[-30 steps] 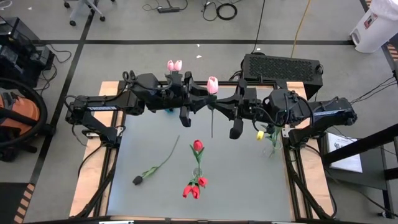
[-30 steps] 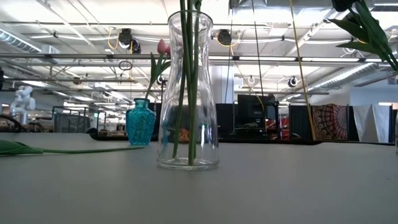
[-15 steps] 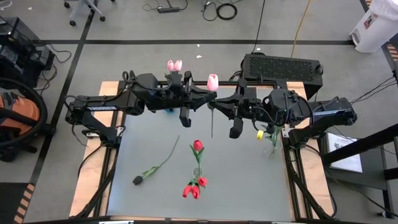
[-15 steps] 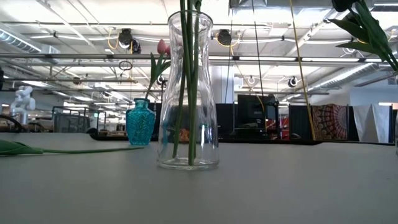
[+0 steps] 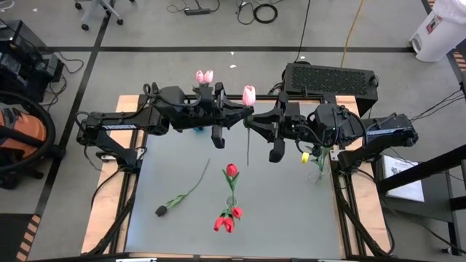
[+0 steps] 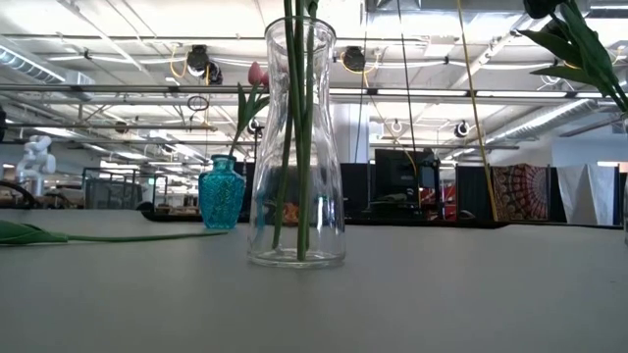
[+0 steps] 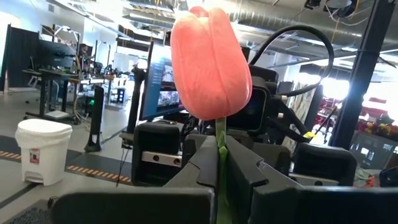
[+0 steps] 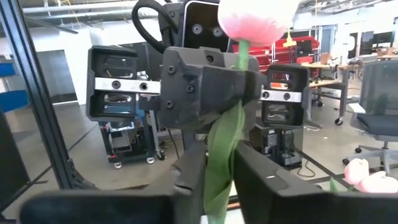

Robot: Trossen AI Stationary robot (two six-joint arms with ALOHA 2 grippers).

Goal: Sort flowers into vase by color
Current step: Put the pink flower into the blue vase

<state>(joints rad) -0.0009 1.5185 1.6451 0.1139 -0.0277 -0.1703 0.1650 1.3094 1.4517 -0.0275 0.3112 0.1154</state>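
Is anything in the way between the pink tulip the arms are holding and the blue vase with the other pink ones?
Nothing visible blocks it. The left gripper is shut on the pink tulip, meeting the right gripper mid-air. The blue vase sits just beyond, under the left arm; only bare table lies below.

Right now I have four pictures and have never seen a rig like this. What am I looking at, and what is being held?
This is a robot with two dark arms over a grey table. One picture looks straight down, one looks level across the table top, and two come from cameras on the arms' wrists. The left tool is shut on the stem of a pink tulip, just under its head. The right tool sits around the same stem lower down. On the table stand a clear vase with red tulips and a small blue vase with pink ones. A dark tulip lies loose.
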